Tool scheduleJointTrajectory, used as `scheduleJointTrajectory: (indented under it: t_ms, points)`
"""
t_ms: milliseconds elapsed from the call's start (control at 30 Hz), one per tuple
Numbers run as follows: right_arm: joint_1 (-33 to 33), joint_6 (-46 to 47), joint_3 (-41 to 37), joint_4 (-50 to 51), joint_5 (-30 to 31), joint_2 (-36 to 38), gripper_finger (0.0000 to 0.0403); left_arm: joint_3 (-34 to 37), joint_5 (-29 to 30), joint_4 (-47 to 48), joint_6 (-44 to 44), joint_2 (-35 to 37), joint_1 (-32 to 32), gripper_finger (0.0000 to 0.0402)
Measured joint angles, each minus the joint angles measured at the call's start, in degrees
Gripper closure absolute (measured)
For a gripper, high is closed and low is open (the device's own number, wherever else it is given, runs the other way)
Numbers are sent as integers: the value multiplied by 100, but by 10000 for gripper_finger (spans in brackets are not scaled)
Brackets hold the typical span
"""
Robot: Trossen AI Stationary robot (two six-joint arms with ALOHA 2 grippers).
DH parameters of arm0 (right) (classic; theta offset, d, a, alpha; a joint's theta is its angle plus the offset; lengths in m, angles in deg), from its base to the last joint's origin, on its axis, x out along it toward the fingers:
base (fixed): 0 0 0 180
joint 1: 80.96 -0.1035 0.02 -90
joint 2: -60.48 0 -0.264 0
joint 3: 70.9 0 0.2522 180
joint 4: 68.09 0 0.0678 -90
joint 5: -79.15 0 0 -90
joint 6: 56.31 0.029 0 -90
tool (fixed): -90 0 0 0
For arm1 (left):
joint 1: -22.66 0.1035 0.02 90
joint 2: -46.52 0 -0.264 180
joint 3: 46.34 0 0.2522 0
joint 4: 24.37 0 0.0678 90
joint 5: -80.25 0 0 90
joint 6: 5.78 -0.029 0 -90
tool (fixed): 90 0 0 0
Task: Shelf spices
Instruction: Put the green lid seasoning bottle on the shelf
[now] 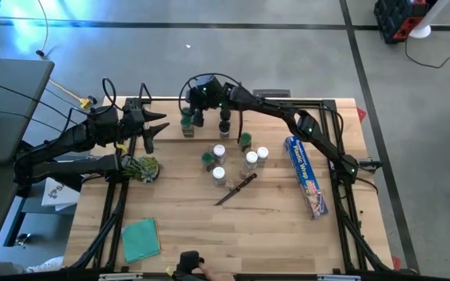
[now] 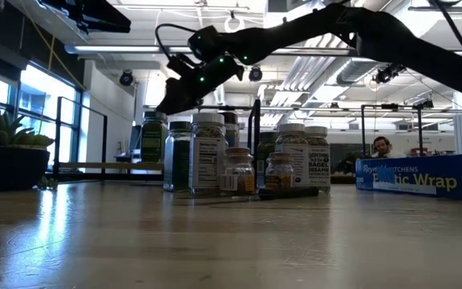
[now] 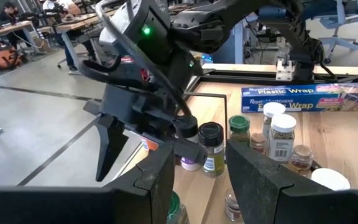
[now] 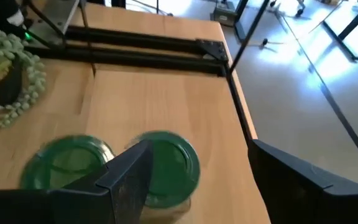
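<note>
Just right gripper (image 1: 194, 100) — above green-capped jars.

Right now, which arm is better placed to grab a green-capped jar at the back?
Right. Its tool hangs open right above the two green-capped jars; the left tool sits off to their side, farther away.

The high view looks straight down from well above, taking in the whole tabletop (image 1: 272, 226) and the floor around it. The low view sits at tabletop level, facing across the cluster of jars (image 2: 239, 160) into the room beyond. The left wrist view looks forward over the same jars (image 3: 272, 134) and the blue wrap box (image 3: 309, 96), which the low view shares (image 2: 419, 175). The right wrist view looks down, close above two green caps (image 4: 166, 165) near the tabletop's edge.
</note>
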Motion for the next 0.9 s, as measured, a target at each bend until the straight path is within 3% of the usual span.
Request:
scheduleJointTrajectory:
  t_ms: [900]
  points:
    - [-1, -45, 9, 196, 109, 33, 144, 0, 0, 3, -26, 0, -1, 261]
